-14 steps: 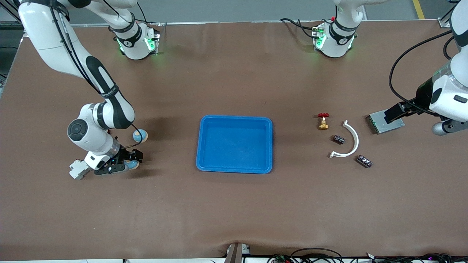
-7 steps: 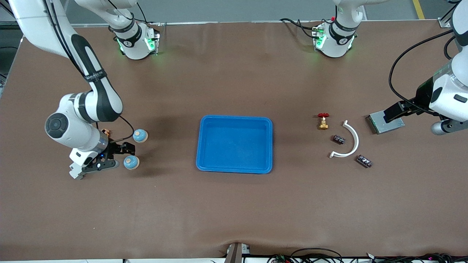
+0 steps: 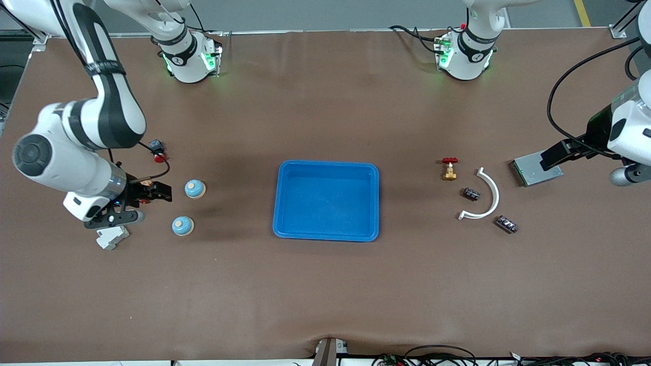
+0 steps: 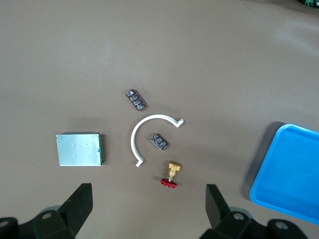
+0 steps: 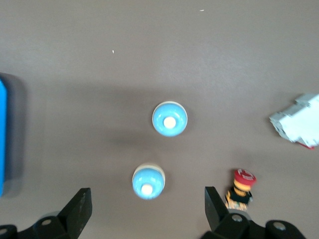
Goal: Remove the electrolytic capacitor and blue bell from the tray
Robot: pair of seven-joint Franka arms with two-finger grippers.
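Blue plastic tray (image 3: 326,200) sits at the table's centre with nothing in it. Two blue bells lie toward the right arm's end: one bell (image 3: 195,188) farther from the front camera, the other bell (image 3: 182,225) nearer, apart from each other and well apart from the tray. Right gripper (image 3: 136,203) hangs over the table just beside them, fingers spread wide, holding nothing. Two dark capacitors (image 3: 471,193) (image 3: 507,224) lie toward the left arm's end, one inside the white curved piece (image 3: 487,195), one outside it, near a red-handled valve (image 3: 449,168) and a metal plate (image 3: 530,171). Left gripper (image 4: 149,211) hangs over that end, fingers fully apart, empty. Bare brown table (image 3: 325,295) surrounds the tray on all sides.
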